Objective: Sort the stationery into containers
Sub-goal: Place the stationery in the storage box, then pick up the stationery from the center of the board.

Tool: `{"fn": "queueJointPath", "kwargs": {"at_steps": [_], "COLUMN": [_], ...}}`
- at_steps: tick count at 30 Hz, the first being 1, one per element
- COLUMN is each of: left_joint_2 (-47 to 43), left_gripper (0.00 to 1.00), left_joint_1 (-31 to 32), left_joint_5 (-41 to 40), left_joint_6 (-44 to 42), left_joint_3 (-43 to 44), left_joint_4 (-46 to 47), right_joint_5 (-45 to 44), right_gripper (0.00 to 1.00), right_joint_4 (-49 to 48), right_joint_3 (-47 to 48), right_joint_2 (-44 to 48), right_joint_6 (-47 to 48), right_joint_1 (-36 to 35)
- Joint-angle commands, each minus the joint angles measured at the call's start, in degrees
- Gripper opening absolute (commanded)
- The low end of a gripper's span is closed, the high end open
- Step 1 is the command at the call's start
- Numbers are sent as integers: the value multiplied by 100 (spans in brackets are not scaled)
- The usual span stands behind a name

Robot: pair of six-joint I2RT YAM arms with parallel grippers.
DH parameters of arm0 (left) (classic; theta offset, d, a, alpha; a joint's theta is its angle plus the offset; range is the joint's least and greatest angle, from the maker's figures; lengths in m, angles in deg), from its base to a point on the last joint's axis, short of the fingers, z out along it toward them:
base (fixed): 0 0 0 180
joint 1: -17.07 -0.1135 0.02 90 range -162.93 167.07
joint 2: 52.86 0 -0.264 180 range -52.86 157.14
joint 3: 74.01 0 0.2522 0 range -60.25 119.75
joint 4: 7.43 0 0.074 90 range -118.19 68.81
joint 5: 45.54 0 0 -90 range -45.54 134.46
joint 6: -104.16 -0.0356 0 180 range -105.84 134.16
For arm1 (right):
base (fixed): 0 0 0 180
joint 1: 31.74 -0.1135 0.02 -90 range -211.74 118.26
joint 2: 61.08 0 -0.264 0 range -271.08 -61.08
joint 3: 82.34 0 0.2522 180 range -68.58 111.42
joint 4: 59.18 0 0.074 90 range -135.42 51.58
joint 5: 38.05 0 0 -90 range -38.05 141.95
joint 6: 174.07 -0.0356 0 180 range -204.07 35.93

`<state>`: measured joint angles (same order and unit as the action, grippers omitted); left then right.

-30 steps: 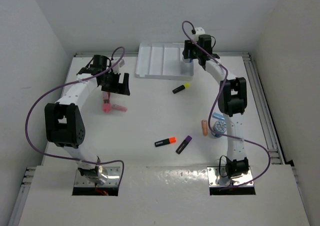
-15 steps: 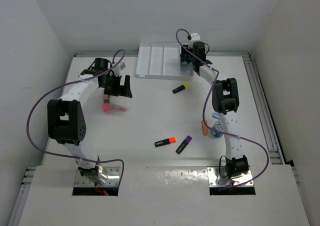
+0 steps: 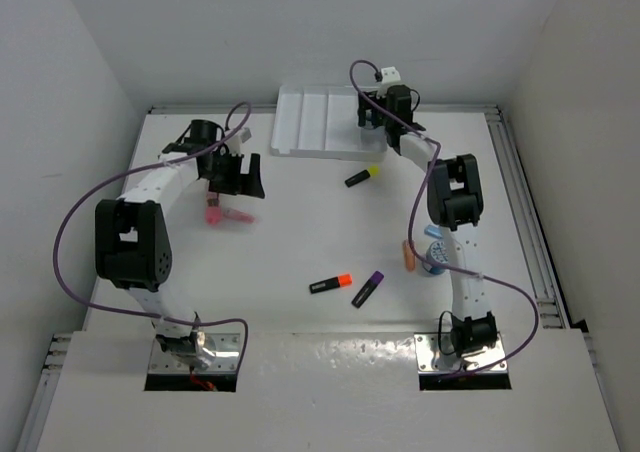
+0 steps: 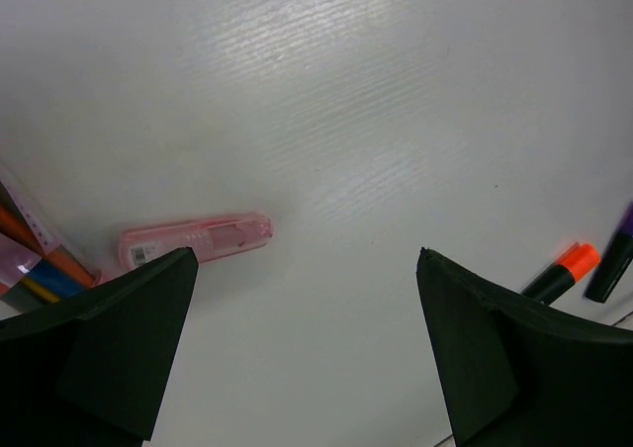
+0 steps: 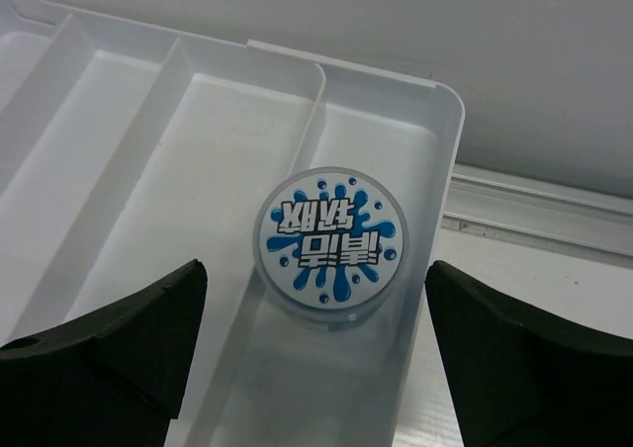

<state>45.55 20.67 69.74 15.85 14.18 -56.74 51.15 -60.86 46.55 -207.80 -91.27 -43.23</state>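
Right hand: drop-off step, I'd say. Fingers stand wide, nothing gripped. The blue round piece lies flat, label up, in the tray, in the end compartment by the rounded corner on my right arm's side. It sits between my fingers but clear of both. I'd count that one as sorted.

Next for the right hand: lift straight up clear of the tray wall, then go for the second blue round piece near my right arm, partly hidden by it, with the peach stick just beside it.

Left hand: fully open, empty, hovering over the table. The pink stick lies flat near my left finger, off to that side and not between the fingers. I need to shift over it and line the fingers up across its narrow side before descending.

Not yet sorted, loose on the table: yellow highlighter near the tray, orange highlighter and purple highlighter close together mid-table.
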Motion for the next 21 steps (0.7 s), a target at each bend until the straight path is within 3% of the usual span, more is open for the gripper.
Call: {"fn": "queueJointPath", "kwargs": {"at_steps": [1,6,11,13,17,20,21], "left_joint_2": [-602,-1629,-2255,-2370,-2537,-2528,-2537], "left_gripper": [100,100,100,100,100,100,100], "left_joint_1": [71,395,546,563,581,607,616], "left_joint_5": [-40,-337,-673,-804,-884,-779,-779], "left_joint_6": [-143,-459,-635,-722,-758,-776,-785], "left_joint_3": [-86,-631,-1010,-1045,-1124,-1098,-1098], "left_joint_4": [153,461,514,470,532,488,462], "right_joint_5": [255,764,1177,1301,1468,1626,1653], "right_gripper": [91,92,88,83,84,84,83], "right_joint_4": [-434,-188,883,1525,1878,2245,2761], "right_joint_3": [-306,-1306,-2220,-2503,-3827,-4157,-4165], "right_joint_2": [1205,2653,4059,4448,5354,5785,5951], "right_joint_6": [26,113,61,61,263,333,360], "right_joint_1": [-38,-20,94,208,471,655,682]}}
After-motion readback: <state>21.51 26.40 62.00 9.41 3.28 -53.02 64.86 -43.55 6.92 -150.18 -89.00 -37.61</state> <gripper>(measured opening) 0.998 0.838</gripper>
